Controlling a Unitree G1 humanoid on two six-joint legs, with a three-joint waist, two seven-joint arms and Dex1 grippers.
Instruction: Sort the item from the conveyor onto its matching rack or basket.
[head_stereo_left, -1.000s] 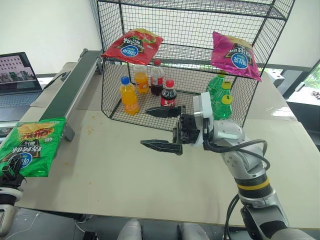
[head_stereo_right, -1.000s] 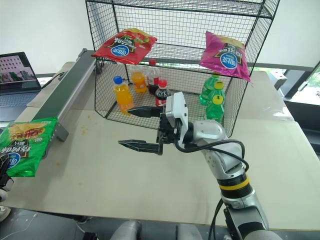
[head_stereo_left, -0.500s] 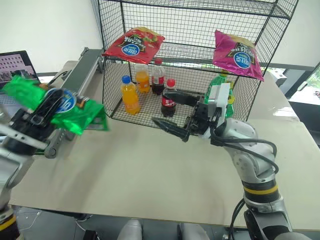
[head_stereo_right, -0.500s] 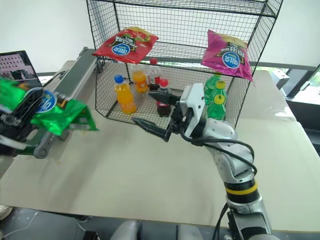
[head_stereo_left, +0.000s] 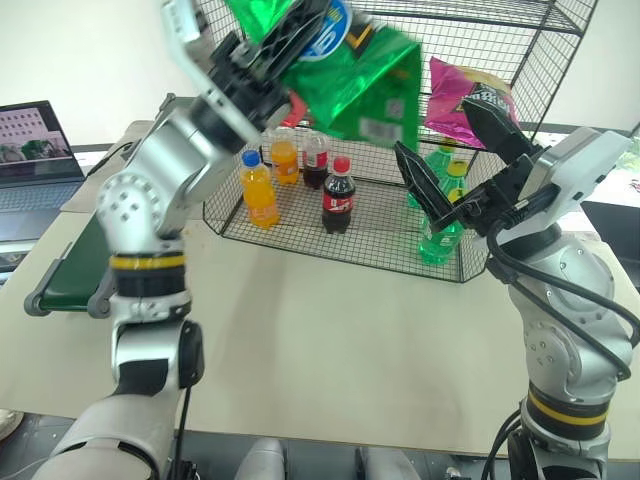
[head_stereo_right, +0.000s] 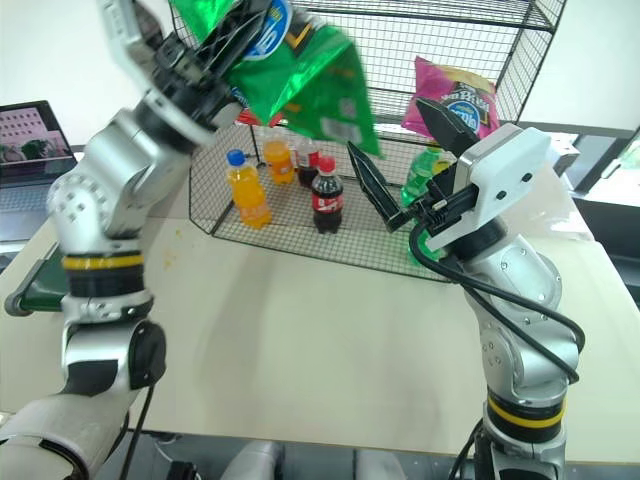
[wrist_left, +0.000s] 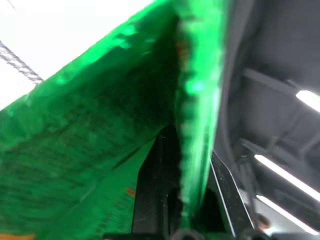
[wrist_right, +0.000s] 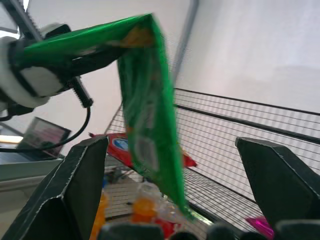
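Note:
The item, a green chip bag (head_stereo_left: 355, 75), hangs high in front of the upper shelf of the rack (head_stereo_left: 500, 35). My left gripper (head_stereo_left: 300, 28) is shut on the bag's top edge, and the left wrist view shows the bag (wrist_left: 100, 150) pinched between both fingers (wrist_left: 160, 190). My right gripper (head_stereo_left: 455, 150) stands open just right of and below the bag, tilted upward, with nothing between its fingers. The bag (wrist_right: 150, 115) hangs ahead of it in the right wrist view. The conveyor (head_stereo_left: 75, 260) runs along the table's left side.
A magenta chip bag (head_stereo_left: 465, 95) lies on the rack's upper shelf, and a red chip bag (wrist_right: 120, 145) lies behind the green one. Orange bottles (head_stereo_left: 258, 190), cola bottles (head_stereo_left: 338, 195) and green bottles (head_stereo_left: 440, 225) stand on the lower shelf. A laptop (head_stereo_left: 30, 140) sits far left.
My left arm has swung the green bag up and to the right, from the table's left edge to the front of the rack. My right gripper has risen, moved right and tilted upward.

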